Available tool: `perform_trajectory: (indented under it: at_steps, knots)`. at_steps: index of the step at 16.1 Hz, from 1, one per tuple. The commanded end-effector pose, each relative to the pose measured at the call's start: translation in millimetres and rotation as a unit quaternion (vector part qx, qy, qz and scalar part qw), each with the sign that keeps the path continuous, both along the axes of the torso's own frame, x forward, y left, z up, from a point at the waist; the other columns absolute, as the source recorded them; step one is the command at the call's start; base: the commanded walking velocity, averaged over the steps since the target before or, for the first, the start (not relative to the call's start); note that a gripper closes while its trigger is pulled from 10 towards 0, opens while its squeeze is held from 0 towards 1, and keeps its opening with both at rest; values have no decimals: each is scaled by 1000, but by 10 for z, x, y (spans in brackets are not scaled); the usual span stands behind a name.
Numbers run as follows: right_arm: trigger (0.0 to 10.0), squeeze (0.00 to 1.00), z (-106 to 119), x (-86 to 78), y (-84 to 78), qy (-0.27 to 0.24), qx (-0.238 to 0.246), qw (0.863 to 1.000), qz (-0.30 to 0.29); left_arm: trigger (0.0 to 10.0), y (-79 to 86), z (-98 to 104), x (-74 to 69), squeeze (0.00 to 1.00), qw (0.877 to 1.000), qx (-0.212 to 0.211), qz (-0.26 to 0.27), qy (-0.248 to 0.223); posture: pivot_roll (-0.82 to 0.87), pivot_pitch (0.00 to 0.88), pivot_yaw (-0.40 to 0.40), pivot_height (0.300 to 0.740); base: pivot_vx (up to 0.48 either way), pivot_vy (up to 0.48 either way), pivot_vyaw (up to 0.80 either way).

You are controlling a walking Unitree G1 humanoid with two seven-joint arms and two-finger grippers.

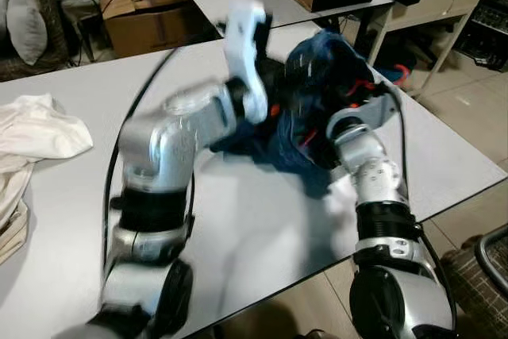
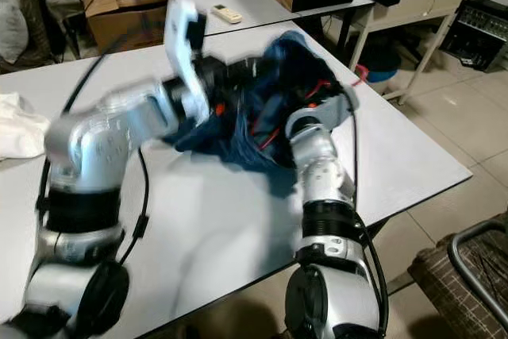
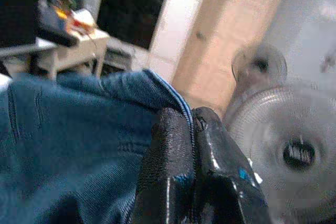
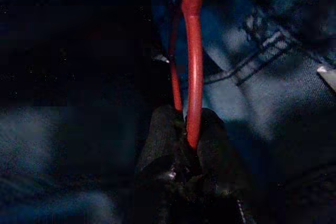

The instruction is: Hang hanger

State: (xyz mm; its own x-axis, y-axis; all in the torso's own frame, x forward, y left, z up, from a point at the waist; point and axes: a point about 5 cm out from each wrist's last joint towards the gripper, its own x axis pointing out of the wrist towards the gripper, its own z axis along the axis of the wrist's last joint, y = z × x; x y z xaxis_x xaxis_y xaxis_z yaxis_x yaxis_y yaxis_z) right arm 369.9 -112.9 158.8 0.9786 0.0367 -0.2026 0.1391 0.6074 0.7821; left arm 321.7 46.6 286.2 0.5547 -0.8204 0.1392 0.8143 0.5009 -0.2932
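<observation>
**A:** Starting at your left, what did you have on the table?

**B:** You had a white cloth [image 1: 36, 129] lying at the far left edge of the white table [image 1: 262, 228], well apart from both arms.

**A:** And the left arm?

**B:** Your left arm was bent at the elbow and raised over the table, blurred, with its forearm angled up toward the middle. Your left gripper [image 3: 193, 116] had its two black fingers pressed together on a folded hem of the blue denim garment [image 1: 317, 109], the cloth edge caught between the pads.

**A:** Where was the hanger?

**B:** The red hanger [image 4: 193, 66] was mostly wrapped up in the denim, in the bundle held above the table between your two arms. In the head views bits of red showed through the folds, and the red hook stuck out past your right gripper. In the right wrist view its thin red rods ran straight down into your right gripper [image 4: 187, 129], whose fingers were pinched around them.

**A:** The right arm's pose?

**B:** Your right arm rose from the near table edge, forearm upright, wrist buried in the garment's right side.
</observation>
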Motion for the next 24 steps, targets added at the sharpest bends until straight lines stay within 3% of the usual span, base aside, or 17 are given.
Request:
perform_trajectory:
  at_steps: [1,3,5,6,8,10,13,14,17,18,19,20,21,23,24]
  knots:
    - [10000,0,-230,-140,374,51,10,998,34,0,-16,178,5,0,999,-30,2,-17,75,14,25,740,0,0,0]
    - [10000,0,-400,-263,412,93,-17,994,57,0,-21,482,131,0,995,-86,34,-24,69,12,24,740,0,0,0]
    - [10000,0,-480,-375,437,107,-35,988,109,0,52,676,232,0,991,-111,68,-38,64,10,24,740,0,0,0]
    - [10000,0,-484,-443,451,108,-36,984,140,0,96,742,284,0,990,-101,84,-56,60,7,26,740,0,0,0]
    - [10000,0,-468,-476,451,106,-36,982,150,0,120,749,323,0,990,-81,98,-69,58,6,26,740,0,0,0]
    - [10000,0,-150,-602,372,59,-15,981,182,0,345,508,611,0,971,72,201,-108,54,5,30,740,0,0,0]
    - [10000,0,177,-696,278,8,0,980,197,0,598,146,812,0,941,187,261,-105,44,3,31,740,0,0,0]
    - [10000,0,398,-777,202,-27,-5,978,206,0,825,-197,905,0,914,267,294,-81,28,3,40,740,0,0,0]
    - [10000,0,813,-918,46,-93,-1,973,210,0,1246,-945,860,0,872,375,315,-3,20,3,39,740,0,0,0]
    - [10000,0,866,-931,32,-100,0,973,209,0,1279,-1066,828,0,870,384,309,13,19,3,37,740,0,0,0]
    - [10000,0,968,-933,10,-112,4,973,203,0,1297,-1334,743,0,866,410,285,38,18,4,35,740,0,0,0]
    - [10000,0,1003,-930,6,-116,4,973,201,0,1294,-1426,707,0,865,418,274,46,18,4,35,740,0,0,0]
    - [10000,0,1149,-888,-20,-137,4,972,189,0,1221,-1663,600,0,875,416,236,70,10,7,30,740,0,0,0]
    - [10000,0,1269,-868,-58,-150,7,972,183,0,1120,-1819,519,0,891,400,199,76,10,8,25,740,0,0,0]
    - [10000,0,1353,-861,-97,-158,13,970,184,10000,992,-1910,448,0,913,368,163,70,5,12,13,740,0,0,0]
